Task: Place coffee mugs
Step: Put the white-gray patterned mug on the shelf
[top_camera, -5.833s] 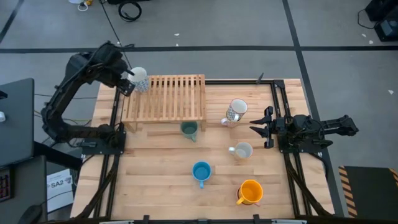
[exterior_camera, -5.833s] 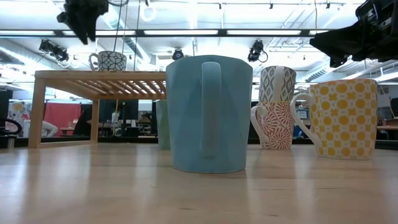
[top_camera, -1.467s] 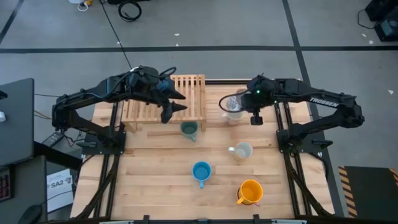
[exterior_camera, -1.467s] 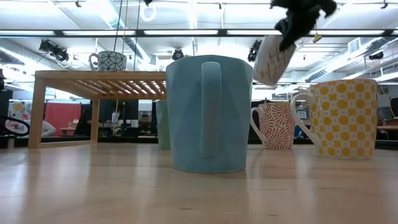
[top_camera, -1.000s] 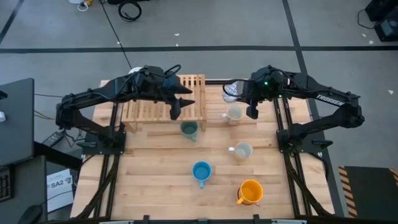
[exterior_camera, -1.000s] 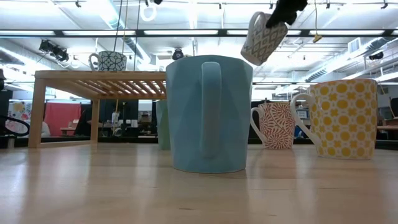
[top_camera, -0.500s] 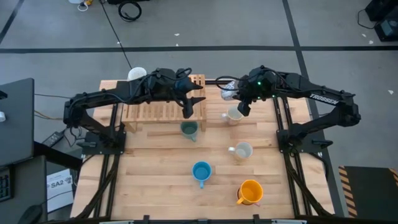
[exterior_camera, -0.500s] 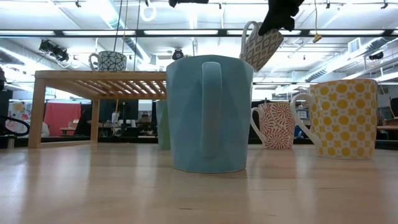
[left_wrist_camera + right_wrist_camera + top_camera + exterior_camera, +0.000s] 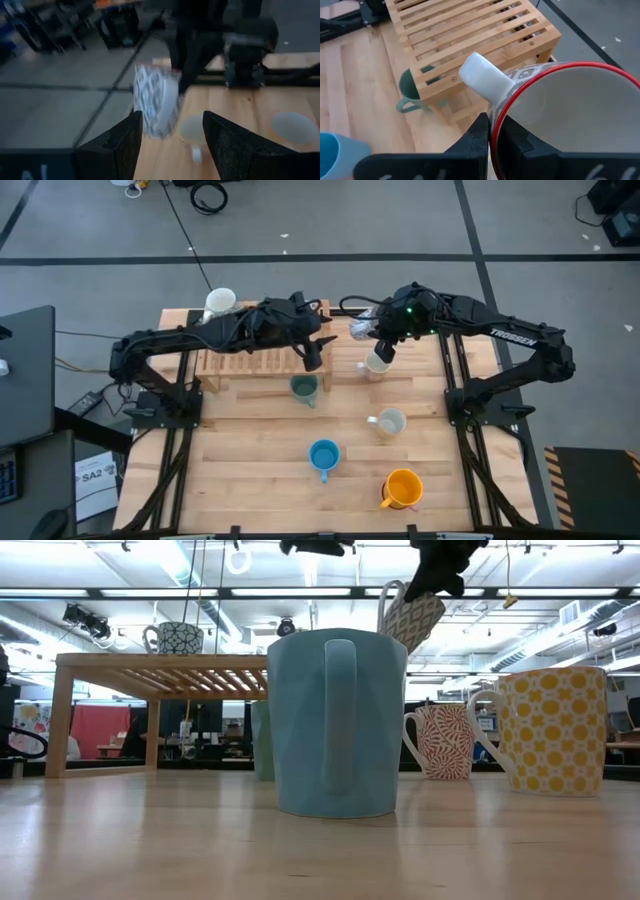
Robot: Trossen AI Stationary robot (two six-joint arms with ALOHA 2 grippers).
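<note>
The high view looks straight down on the whole table (image 9: 250, 480), while the low view sits at tabletop height, close behind the blue mug (image 9: 335, 722), facing the room. Both wrist views look along their fingers, and both show the patterned mug (image 9: 156, 100) held aloft near the wooden rack (image 9: 470, 35).

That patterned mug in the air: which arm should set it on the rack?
The left gripper, open beside the wooden rack, is nearer; the right gripper holds the patterned mug just off its end.

— Any writing you can read from here?
— "TROSSEN" in white on the dark right robot arm (image 9: 516, 338), and "SA2" on a white paper label (image 9: 98, 476) beside the wooden counter (image 9: 250, 470).
</note>
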